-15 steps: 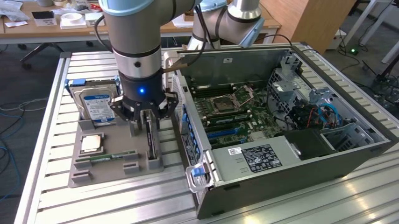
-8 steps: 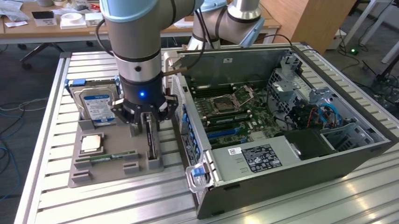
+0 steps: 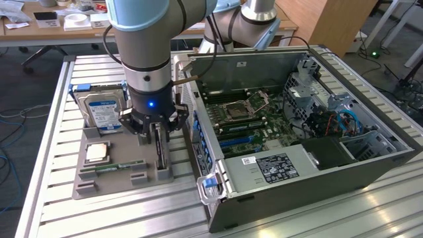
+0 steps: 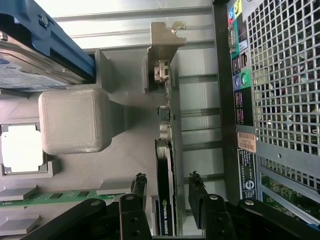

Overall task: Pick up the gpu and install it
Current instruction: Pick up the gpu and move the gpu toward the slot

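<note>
The gpu [image 3: 160, 151] stands on edge in a slot of the grey holder tray [image 3: 119, 187], beside the open computer case [image 3: 278, 168]. In the wrist view the gpu [image 4: 165, 150] is a narrow dark strip with a metal bracket at its far end. My gripper [image 3: 157, 130] hangs straight down over it. Its fingers [image 4: 140, 181] stand on either side of the card with a small gap on each side. The gripper [image 4: 168, 176] is open around the gpu and does not clamp it.
On the same tray sit a silver hard drive [image 3: 102, 106] with a blue-white label, a square processor [image 3: 98, 151] and a green memory stick [image 3: 112, 168]. The case's motherboard [image 3: 241, 121] lies exposed to the exterior view's right, its perforated rear wall [image 4: 280, 85] close to the card.
</note>
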Motion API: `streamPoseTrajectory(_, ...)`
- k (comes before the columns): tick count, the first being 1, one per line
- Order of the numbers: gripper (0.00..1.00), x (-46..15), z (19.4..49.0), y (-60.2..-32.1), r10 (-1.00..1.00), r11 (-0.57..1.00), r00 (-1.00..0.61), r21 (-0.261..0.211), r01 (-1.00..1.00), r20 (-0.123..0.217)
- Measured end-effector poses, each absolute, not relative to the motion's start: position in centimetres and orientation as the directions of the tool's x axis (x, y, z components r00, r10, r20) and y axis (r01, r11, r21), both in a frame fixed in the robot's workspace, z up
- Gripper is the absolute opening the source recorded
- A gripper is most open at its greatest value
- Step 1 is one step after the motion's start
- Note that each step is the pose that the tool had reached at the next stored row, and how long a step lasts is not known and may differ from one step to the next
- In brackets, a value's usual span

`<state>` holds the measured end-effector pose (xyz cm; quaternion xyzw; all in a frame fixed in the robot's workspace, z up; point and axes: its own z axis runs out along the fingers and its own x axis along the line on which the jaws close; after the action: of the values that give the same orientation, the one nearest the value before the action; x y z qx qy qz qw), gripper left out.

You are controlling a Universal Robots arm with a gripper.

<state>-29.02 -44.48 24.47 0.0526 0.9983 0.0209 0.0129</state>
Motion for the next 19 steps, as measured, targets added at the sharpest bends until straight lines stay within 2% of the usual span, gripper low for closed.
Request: streamPoseTrajectory(19,0.47,-29.02,24.18,-44.47,0.106,0.994,-0.994,0.043,0.104,-0.024)
